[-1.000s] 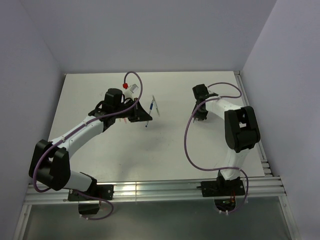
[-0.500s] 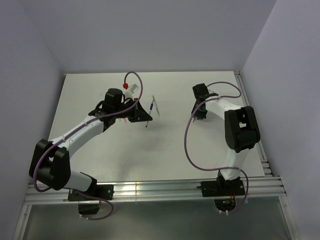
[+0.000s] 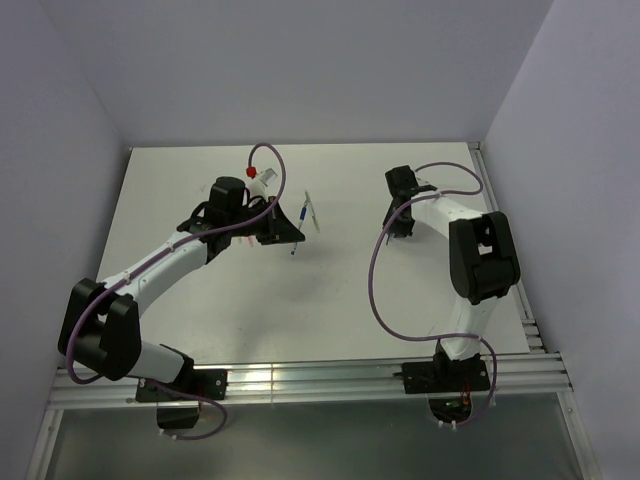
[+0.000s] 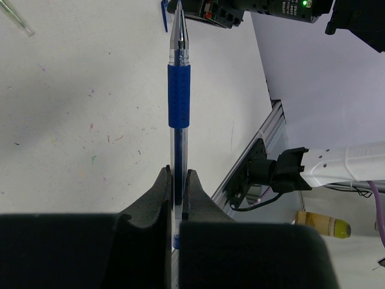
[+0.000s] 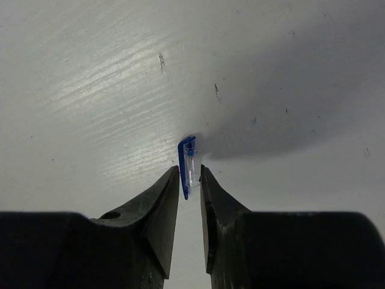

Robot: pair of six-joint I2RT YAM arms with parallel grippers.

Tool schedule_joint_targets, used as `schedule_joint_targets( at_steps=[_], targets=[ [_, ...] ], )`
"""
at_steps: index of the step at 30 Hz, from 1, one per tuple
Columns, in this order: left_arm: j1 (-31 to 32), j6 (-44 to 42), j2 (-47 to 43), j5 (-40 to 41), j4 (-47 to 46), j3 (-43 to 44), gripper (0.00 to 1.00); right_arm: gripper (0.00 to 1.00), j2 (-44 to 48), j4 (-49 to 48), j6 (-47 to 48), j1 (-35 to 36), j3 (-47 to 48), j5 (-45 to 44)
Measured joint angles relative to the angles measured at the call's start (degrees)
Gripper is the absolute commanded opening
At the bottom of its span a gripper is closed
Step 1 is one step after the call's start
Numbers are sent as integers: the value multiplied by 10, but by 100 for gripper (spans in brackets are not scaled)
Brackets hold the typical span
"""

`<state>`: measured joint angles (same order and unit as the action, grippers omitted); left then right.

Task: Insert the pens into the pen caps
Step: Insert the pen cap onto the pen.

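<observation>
The left gripper (image 4: 178,180) is squeezed tight on the blue pen (image 4: 178,96), which sticks out long in front of it with the tip bare. The right gripper (image 5: 190,180) is slightly open around a little cap (image 5: 190,159) low by the table (image 3: 250,300), well off to the pen's right. I think the tip isn't aimed at the cap yet, but it's hard to see.

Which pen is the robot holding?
The pen with the blue grip, pinched in the left gripper. The other pen, thin and greenish-clear, just lies loose on the table with nothing touching it.
</observation>
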<state>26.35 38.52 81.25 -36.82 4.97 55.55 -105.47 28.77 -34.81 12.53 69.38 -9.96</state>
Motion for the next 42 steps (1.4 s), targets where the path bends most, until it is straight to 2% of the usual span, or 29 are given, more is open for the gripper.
schedule_joint_targets(
  at_steps=[25,31,32,33,34,42],
  targets=[
    [0,0,1,0,0,0,0,26,-24,0,2,-2,3,0],
    [0,-2,2,0,0,0,0,18,-26,0,5,-2,4,1],
    [0,-2,2,0,0,0,0,7,-26,0,5,-2,4,1],
    [0,-2,2,0,0,0,0,2,-26,0,9,-2,4,0],
    [0,-2,2,0,0,0,0,0,-26,0,9,-2,4,1],
    [0,1,2,-29,-33,-3,0,0,-9,2,13,-2,4,7]
  ],
)
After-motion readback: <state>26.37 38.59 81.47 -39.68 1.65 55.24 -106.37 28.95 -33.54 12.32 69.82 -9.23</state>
